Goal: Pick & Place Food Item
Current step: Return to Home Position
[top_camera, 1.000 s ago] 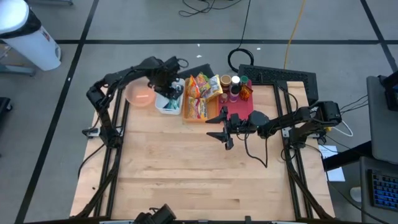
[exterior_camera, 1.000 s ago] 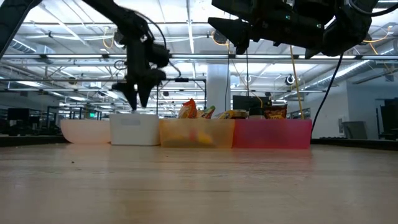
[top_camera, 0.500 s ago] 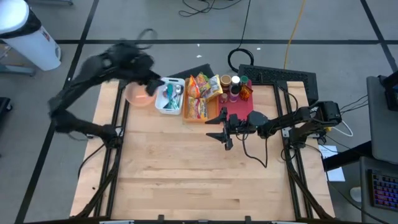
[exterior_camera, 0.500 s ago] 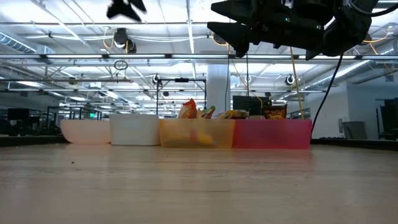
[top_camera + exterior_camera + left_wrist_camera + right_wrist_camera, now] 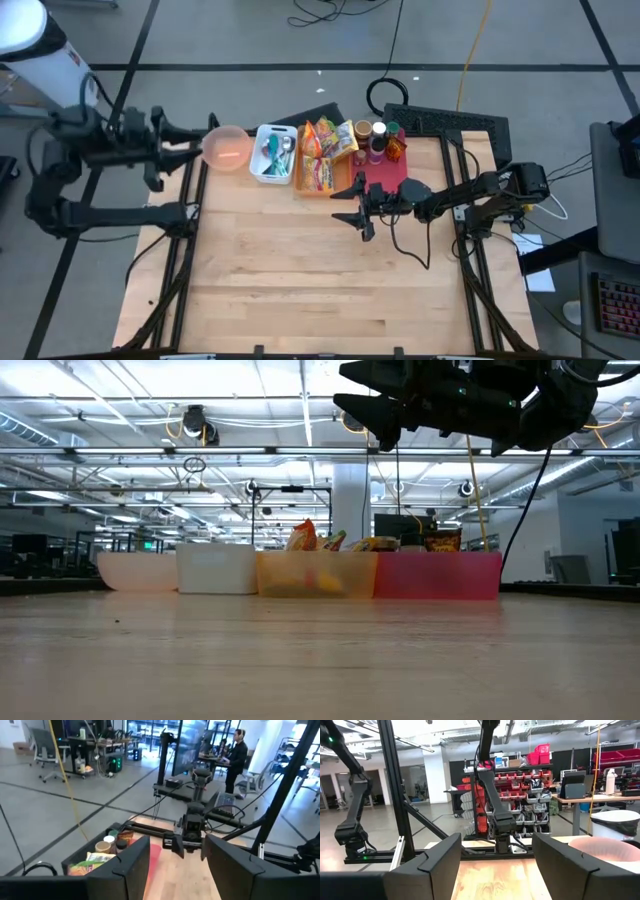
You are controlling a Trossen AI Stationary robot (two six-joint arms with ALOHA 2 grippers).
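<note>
Colourful food packets [image 5: 322, 145] lie in a yellow bin [image 5: 318, 180] in the row of bins at the table's far edge. They also show in the low view [image 5: 306, 537] and the left wrist view [image 5: 90, 862]. My left gripper [image 5: 197, 147] is open and empty. It hangs level beside the table's far left corner, next to the pink bowl [image 5: 228, 148]. My right gripper [image 5: 346, 206] is open and empty, raised over the table just in front of the red bin [image 5: 386, 170]. In the low view [image 5: 372, 408] it hangs high.
A white bin [image 5: 273, 154] with utensils stands between the pink bowl and the yellow bin. The red bin holds bottles and jars [image 5: 376, 135]. The wooden tabletop [image 5: 320, 270] in front of the bins is bare. A person [image 5: 235, 755] stands far off in the room.
My left gripper has risen from over the white bin and swung toward the table's left edge. It now lies level outside the far left corner and has left the low view. The bins and their contents have stayed in place.
</note>
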